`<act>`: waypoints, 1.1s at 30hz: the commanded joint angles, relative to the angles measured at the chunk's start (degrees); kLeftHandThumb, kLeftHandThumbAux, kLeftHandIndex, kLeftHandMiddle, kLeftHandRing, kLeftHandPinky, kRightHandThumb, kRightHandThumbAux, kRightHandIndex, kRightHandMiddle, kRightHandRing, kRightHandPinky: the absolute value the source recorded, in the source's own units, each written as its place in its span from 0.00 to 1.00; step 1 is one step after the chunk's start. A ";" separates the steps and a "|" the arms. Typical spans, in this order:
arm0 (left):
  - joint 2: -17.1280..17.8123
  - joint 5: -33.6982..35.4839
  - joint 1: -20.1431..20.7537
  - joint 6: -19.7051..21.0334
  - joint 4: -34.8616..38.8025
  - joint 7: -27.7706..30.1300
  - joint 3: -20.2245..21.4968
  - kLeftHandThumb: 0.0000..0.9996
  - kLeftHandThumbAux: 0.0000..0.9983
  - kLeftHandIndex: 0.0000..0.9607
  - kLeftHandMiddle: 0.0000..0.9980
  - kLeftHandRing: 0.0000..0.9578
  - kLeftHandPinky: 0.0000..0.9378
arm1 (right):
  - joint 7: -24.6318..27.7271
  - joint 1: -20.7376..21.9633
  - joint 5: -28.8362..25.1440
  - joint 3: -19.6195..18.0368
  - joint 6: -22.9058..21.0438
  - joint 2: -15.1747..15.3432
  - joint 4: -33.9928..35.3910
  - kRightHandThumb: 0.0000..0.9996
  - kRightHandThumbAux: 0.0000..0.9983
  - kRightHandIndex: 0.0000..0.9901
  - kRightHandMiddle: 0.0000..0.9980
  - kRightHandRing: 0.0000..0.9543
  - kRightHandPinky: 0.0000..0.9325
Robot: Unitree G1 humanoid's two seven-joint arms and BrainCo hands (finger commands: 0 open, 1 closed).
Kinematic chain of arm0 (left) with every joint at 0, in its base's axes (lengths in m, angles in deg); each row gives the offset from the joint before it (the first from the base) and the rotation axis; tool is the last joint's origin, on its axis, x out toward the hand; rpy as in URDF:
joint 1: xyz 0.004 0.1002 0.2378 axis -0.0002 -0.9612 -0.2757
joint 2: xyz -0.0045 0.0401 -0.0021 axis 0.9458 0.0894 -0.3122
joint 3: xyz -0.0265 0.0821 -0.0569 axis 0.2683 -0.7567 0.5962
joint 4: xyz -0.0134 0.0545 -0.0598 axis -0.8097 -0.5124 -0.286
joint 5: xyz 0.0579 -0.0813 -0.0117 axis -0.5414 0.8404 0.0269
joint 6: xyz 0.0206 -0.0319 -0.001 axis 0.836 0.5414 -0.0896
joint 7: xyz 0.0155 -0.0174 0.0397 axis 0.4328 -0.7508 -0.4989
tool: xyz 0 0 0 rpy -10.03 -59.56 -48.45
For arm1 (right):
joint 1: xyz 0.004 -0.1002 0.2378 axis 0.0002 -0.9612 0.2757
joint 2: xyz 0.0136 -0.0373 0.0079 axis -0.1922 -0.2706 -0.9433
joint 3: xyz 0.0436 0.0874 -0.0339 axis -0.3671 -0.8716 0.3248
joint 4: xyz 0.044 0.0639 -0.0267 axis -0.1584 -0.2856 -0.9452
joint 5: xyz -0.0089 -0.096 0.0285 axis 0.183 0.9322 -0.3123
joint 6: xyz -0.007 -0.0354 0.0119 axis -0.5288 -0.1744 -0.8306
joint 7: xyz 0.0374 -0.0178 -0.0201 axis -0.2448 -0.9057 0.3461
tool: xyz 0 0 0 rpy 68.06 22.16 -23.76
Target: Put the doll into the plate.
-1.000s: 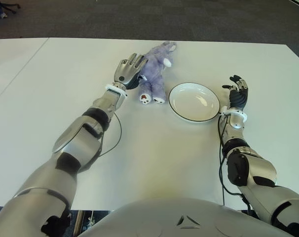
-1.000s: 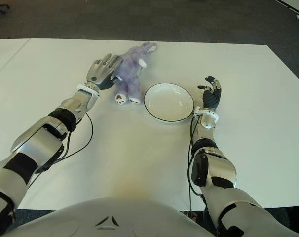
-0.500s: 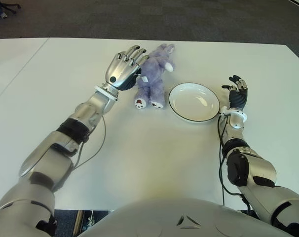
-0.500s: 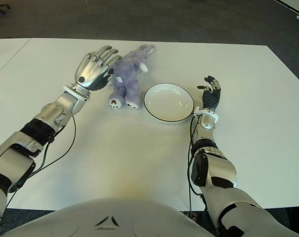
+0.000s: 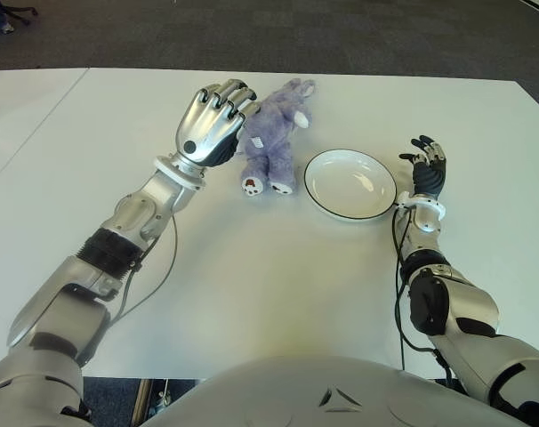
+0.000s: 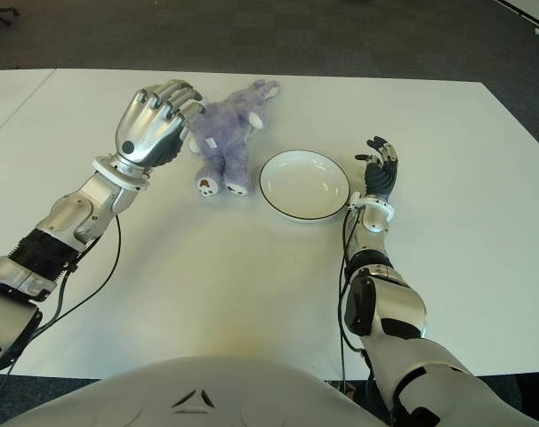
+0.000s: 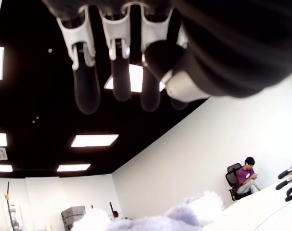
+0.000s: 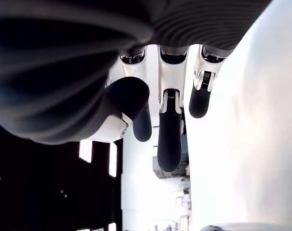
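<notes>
The doll [image 5: 271, 140] lies on the table [image 5: 278, 285], just left of the empty plate [image 5: 350, 184]; no step is complete. Your left hand [image 5: 211, 124] hovers beside the doll, fingers loosely extended, holding nothing. Your right hand [image 5: 428, 166] shows right of the plate, fingers relaxed and empty. Grasp, lift and placement remain.

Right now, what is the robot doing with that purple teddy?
The robot wants to put the doll into the plate, but it isn't holding it yet. The doll lies on the white table, just to the left of the plate, which has nothing in it. The left hand is raised beside the doll with its fingers open, holding nothing. The right hand shows on the other side of the plate, open too and not busy.
</notes>
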 commanded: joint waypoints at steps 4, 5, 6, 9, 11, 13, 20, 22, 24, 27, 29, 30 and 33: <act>1.36 -2.71 -2.92 -1.40 2.38 -0.58 2.53 0.85 0.67 0.41 0.54 0.84 0.87 | 0.19 -11.81 -1.40 -0.58 -5.03 -8.27 -7.96 1.00 0.66 0.23 0.28 0.48 0.28; 1.32 -2.74 -2.98 -1.47 2.43 -0.47 2.66 0.85 0.67 0.41 0.54 0.84 0.86 | 0.22 -11.79 -1.42 -0.61 -5.18 -8.21 -7.98 1.00 0.66 0.23 0.28 0.48 0.26; 1.27 -2.78 -3.02 -1.52 2.46 -0.39 2.77 0.85 0.67 0.41 0.54 0.84 0.86 | 0.24 -11.77 -1.43 -0.63 -5.25 -8.17 -8.00 1.00 0.66 0.23 0.28 0.48 0.26; 1.31 -2.68 -3.27 -1.85 2.63 -0.24 3.25 0.85 0.67 0.41 0.54 0.84 0.86 | 0.04 -11.79 -1.28 -0.55 -5.27 -8.13 -8.03 1.00 0.66 0.23 0.28 0.48 0.24; 1.39 -2.59 -3.44 -2.12 2.71 -0.26 3.64 0.85 0.67 0.41 0.54 0.84 0.85 | 0.02 -11.87 -1.19 -0.48 -4.96 -8.14 -8.01 1.00 0.66 0.23 0.27 0.48 0.21; 1.37 -2.64 -3.56 -2.33 2.76 -0.24 3.97 0.85 0.67 0.41 0.54 0.84 0.85 | 0.20 -11.97 -1.19 -0.48 -4.63 -8.18 -7.99 1.00 0.66 0.23 0.27 0.48 0.19; 0.89 -1.06 -3.12 -3.06 2.12 1.52 5.32 0.85 0.67 0.41 0.54 0.83 0.85 | -0.83 -11.93 -0.89 -0.24 -4.24 -8.46 -7.93 1.00 0.66 0.23 0.25 0.48 0.17; 0.49 0.60 -1.79 -3.83 0.03 2.63 5.78 0.85 0.67 0.41 0.54 0.83 0.85 | -1.01 -11.90 -0.82 -0.20 -4.50 -8.46 -7.97 1.00 0.66 0.23 0.25 0.48 0.17; -0.11 3.41 -0.04 -4.94 -3.34 4.38 6.51 0.85 0.67 0.42 0.54 0.82 0.84 | -1.00 -11.86 -0.70 -0.12 -4.84 -8.33 -8.04 1.00 0.66 0.23 0.26 0.48 0.16; -1.26 7.74 1.80 -7.14 -10.30 5.81 7.80 0.84 0.66 0.45 0.51 0.74 0.70 | -0.86 -11.81 -0.19 0.35 -5.10 -8.10 -8.11 1.00 0.66 0.21 0.26 0.48 0.15; -1.71 8.86 2.83 -8.80 -15.22 4.63 8.07 0.84 0.66 0.45 0.49 0.72 0.68 | -0.71 -11.80 0.13 0.68 -5.08 -8.05 -8.12 1.00 0.66 0.21 0.26 0.48 0.15; -2.14 9.12 3.76 -9.75 -19.62 3.07 7.96 0.84 0.66 0.45 0.49 0.72 0.68 | -0.32 -11.82 0.24 0.83 -4.93 -8.04 -8.10 1.00 0.66 0.21 0.26 0.48 0.15; -3.24 9.74 5.59 -10.57 -26.16 1.19 7.74 0.56 0.54 0.25 0.45 0.56 0.58 | 0.48 -11.76 0.53 1.20 -4.86 -7.88 -8.10 1.00 0.66 0.21 0.28 0.48 0.14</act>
